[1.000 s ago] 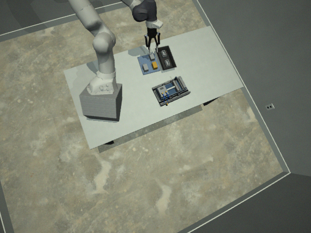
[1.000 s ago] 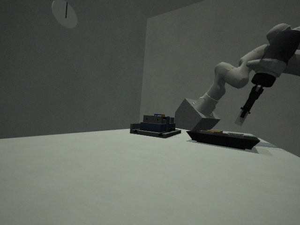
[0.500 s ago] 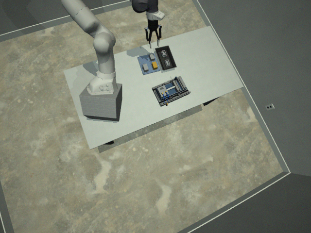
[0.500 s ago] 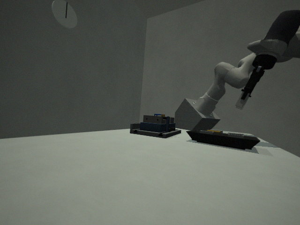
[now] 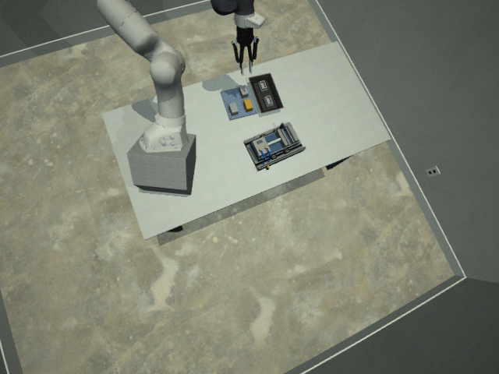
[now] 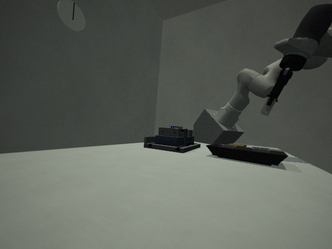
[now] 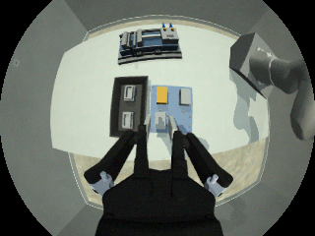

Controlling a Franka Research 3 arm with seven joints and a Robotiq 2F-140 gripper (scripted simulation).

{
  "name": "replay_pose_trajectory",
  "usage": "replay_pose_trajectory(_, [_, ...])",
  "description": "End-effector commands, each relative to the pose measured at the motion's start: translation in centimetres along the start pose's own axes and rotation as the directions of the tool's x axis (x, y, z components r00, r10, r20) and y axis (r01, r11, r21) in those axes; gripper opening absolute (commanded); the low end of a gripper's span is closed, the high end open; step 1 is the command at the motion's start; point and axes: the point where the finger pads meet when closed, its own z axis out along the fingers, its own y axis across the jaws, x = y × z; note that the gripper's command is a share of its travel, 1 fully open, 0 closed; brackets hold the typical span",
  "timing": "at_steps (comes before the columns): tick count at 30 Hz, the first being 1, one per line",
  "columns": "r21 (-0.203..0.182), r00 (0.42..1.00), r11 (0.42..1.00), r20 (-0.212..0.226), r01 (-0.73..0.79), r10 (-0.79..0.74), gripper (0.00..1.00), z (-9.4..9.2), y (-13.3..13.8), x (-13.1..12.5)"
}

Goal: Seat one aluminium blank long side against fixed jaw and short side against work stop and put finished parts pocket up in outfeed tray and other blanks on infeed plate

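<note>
My gripper (image 5: 245, 68) hangs high in the air above the far end of the blue infeed plate (image 5: 238, 104). Its fingers stand a narrow gap apart with nothing between them; the wrist view (image 7: 157, 133) shows this too. On the plate lie two aluminium blanks (image 5: 243, 90) (image 5: 233, 107) and a brass blank (image 5: 248, 104). The black outfeed tray (image 5: 265, 92) beside the plate holds two finished parts (image 5: 263, 85) (image 5: 268, 100). The vise (image 5: 274, 145) stands nearer the table's front, with blue hoses on one end block. I cannot tell what lies in its opening.
The robot's grey base block (image 5: 161, 167) stands at the left of the table. In the exterior view the gripper (image 6: 265, 111) is well above the tray (image 6: 246, 154), and the vise (image 6: 171, 139) is to the left of it.
</note>
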Motion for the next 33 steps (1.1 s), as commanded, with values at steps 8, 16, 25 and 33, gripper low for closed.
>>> replay_pose_trajectory(8, [-0.005, 1.0, 1.0, 0.0, 0.008, -0.008, 0.0, -0.11, 0.18, -0.01])
replay_pose_trajectory(16, [-0.005, 1.0, 1.0, 0.0, 0.008, -0.008, 0.0, -0.11, 0.18, -0.01])
replay_pose_trajectory(25, [-0.005, 1.0, 1.0, 0.0, 0.008, -0.008, 0.0, -0.11, 0.18, -0.01])
replay_pose_trajectory(33, [-0.01, 1.0, 1.0, 0.029, 0.012, -0.011, 0.0, -0.06, 0.23, 0.12])
